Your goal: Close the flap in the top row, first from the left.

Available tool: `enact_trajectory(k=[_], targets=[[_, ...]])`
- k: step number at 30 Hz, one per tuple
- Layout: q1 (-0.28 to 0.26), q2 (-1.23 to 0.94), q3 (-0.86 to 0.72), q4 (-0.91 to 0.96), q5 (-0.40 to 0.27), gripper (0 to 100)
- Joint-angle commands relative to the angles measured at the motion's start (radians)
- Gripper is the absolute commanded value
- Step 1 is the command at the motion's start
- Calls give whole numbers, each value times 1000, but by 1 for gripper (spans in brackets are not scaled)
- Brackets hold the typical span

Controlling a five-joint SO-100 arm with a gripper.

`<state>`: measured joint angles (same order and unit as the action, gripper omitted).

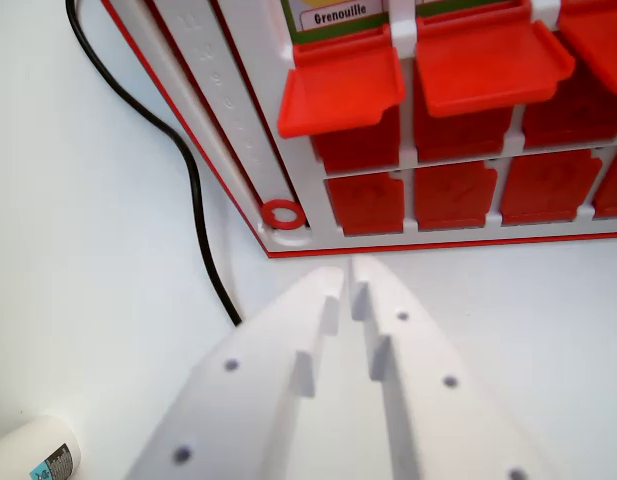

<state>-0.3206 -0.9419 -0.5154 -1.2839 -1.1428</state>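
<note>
Below the red flap (340, 88), the white tool (349, 268) sits closed and empty, touching nothing.

Gripper (349, 268): two long white plastic fingers, matte, 3D-printed look, broad at 6 o'clock of the wrist view and tapering to narrow tips toward 12 o'clock. Inner edges carry stepped, tooth-like notches. Each finger's upper face has a row of small dark round holes or screw recesses: two seen on the left-hand finger, three on the right-hand one.
</note>
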Motion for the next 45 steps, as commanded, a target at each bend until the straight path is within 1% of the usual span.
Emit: enact_trajectory(k=[1, 5, 16, 19, 26, 33, 38, 41, 43, 45], targets=[[-3, 26, 149, 60, 17, 0], [-3, 87, 189, 101, 40, 0], [-11, 147, 207, 236, 109, 0], [-6, 158, 207, 256, 114, 0], [12, 184, 207, 331, 149, 0], [26, 213, 206, 370, 152, 0], [38, 232, 222, 440, 181, 0], [40, 235, 225, 445, 164, 0], [31, 222, 233, 394, 132, 0], [14, 189, 236, 347, 120, 0]])
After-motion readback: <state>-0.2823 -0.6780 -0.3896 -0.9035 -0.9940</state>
